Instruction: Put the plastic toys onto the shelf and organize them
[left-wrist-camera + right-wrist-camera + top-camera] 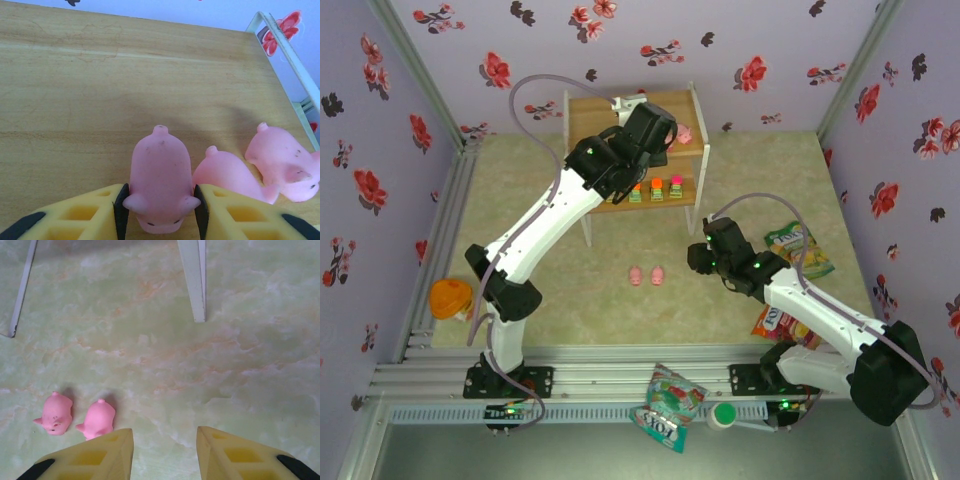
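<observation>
While the left pincer (160,205) clasps a pig (160,170) standing on the shelf (100,75) top beside two others (225,172) (282,165), the placing step is in hand; next it should release and rise straight; the right pincer (165,437), released and empty, hovers near two pigs (55,412) (99,419) on the surface (230,370).

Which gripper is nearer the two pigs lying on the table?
Right. The right gripper hovers just right of the two pigs; the left gripper is away over the shelf, with a pink pig between its fingers.
</observation>
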`<action>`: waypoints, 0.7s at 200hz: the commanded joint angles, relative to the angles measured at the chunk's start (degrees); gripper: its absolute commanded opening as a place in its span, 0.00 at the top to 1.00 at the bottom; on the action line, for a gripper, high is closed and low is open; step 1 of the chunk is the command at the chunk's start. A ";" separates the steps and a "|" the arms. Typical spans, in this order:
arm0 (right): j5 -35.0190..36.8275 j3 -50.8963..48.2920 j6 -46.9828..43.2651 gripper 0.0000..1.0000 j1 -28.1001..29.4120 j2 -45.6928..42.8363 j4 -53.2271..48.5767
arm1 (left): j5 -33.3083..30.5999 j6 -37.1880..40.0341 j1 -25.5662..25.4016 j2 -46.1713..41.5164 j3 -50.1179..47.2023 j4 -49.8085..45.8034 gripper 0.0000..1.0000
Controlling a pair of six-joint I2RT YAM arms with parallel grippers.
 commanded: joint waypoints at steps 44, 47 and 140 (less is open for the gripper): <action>-0.81 -0.76 0.45 0.61 -0.59 -0.60 0.21 | 0.14 1.34 0.40 0.82 2.13 0.05 0.54; -0.86 -0.76 0.44 0.61 -0.60 -0.60 0.16 | 0.13 1.33 0.40 0.79 2.19 0.06 0.54; -0.94 -0.80 0.48 0.61 -0.59 -0.40 0.31 | 0.20 2.43 -0.55 -0.57 2.31 1.00 0.54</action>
